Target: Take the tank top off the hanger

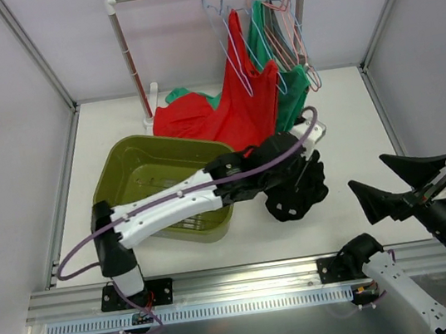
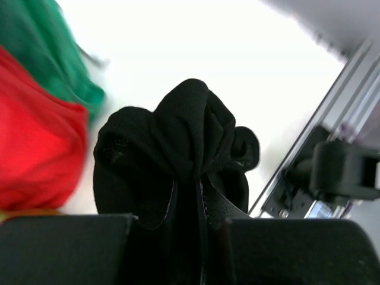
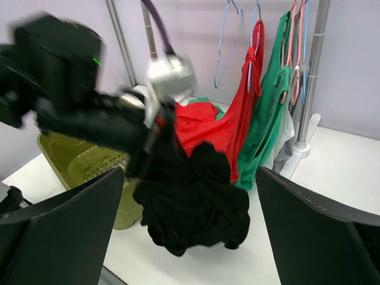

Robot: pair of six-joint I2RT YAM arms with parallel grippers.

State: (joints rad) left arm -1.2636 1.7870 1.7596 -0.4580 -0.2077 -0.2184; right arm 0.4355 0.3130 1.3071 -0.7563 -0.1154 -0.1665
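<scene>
The black tank top (image 1: 298, 193) is a bunched ball just right of the green tub. My left gripper (image 1: 298, 174) is shut on its top. In the left wrist view the fabric (image 2: 178, 136) gathers into a pinch between the closed fingers of that gripper (image 2: 193, 181). The right wrist view shows the bundle (image 3: 196, 208) hanging from the blurred left arm, well above the table. An empty light-blue hanger (image 1: 224, 36) hangs on the rail, also seen in the right wrist view (image 3: 228, 44). My right gripper (image 1: 366, 171) stands open to the right of the bundle, apart from it, its fingers (image 3: 59, 237) wide.
A green tub (image 1: 110, 171) lies under the left arm. A red top (image 1: 235, 106) and a green top (image 1: 286, 82) hang from the white rack (image 1: 127, 55), with pink hangers (image 1: 291, 5) beside them. A metal rail (image 1: 223, 280) runs along the front edge.
</scene>
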